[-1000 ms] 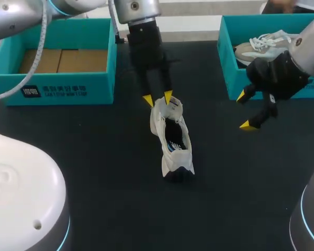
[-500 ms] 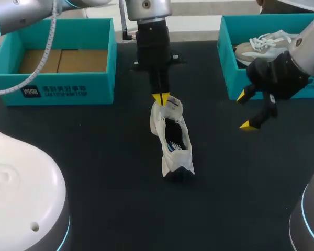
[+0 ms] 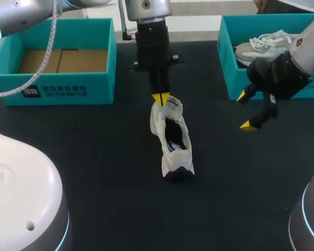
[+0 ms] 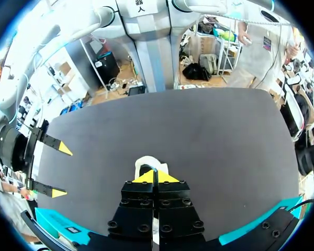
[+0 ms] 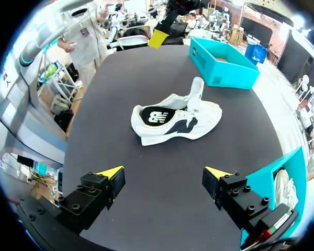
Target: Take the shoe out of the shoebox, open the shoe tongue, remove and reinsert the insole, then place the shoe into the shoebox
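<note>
Only in the right wrist view is the left gripper (image 5: 158,37) seen clear of the shoe (image 5: 175,117), jaws pressed together; the right gripper (image 5: 165,172) is held spread.

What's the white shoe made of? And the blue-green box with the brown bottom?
Shoe: probably soft white fabric or mesh with smoother, leather-like panels, all matte. Its tongue stands up like floppy cloth.
Box: likely stiff cardboard with a smooth teal coating. Its walls are thin and straight, and the brown floor looks like plain cardboard.
</note>
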You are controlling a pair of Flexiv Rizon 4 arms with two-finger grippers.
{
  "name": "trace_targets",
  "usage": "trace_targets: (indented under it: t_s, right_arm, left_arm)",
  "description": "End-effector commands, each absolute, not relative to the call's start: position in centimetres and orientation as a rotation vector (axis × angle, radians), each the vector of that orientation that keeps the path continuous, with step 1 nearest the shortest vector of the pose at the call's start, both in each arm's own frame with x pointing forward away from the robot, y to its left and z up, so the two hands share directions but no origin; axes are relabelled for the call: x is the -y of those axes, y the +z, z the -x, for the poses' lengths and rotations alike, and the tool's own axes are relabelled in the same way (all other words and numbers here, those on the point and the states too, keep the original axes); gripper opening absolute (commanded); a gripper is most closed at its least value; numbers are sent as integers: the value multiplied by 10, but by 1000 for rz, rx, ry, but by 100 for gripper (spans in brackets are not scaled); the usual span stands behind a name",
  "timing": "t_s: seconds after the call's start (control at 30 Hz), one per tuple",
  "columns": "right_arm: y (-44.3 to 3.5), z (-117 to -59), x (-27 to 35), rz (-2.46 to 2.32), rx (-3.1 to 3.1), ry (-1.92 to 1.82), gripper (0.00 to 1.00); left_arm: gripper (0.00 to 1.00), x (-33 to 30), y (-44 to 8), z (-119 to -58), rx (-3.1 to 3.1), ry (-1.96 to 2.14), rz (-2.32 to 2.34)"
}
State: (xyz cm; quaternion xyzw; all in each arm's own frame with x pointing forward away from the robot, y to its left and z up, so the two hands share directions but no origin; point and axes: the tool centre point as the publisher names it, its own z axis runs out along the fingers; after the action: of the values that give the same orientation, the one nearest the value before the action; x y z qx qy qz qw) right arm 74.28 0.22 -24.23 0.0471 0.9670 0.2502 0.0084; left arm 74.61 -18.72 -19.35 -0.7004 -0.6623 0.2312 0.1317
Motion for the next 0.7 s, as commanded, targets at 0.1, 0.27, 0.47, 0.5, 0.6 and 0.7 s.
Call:
trace_targets:
  t_s: [0.1,0.27,0.47,0.5,0.6,0.7]
  right_arm:
    - [-243,-743,-3,-149,-3023,778,100]
    - [-243,-743,-3,-149,-3023,778,100]
    - [-243,-743,-3,-149,-3023,778,100]
    - [-243,-743,-3,-149,-3023,778,100]
    - [-243,-743,-3,-149,-3023,778,100]
    - [-243,-743,-3,-149,-3023,778,100]
  left_arm:
    - [0,189,-211,-736,1893,576,2077]
    - [0,191,-228,-733,1879,529,2096]
    - [0,191,-245,-731,1859,498,2092]
    - [0,191,-248,-731,1853,487,2095]
    - [0,194,-260,-730,1841,452,2097]
    - [0,197,-270,-729,1840,432,2099]
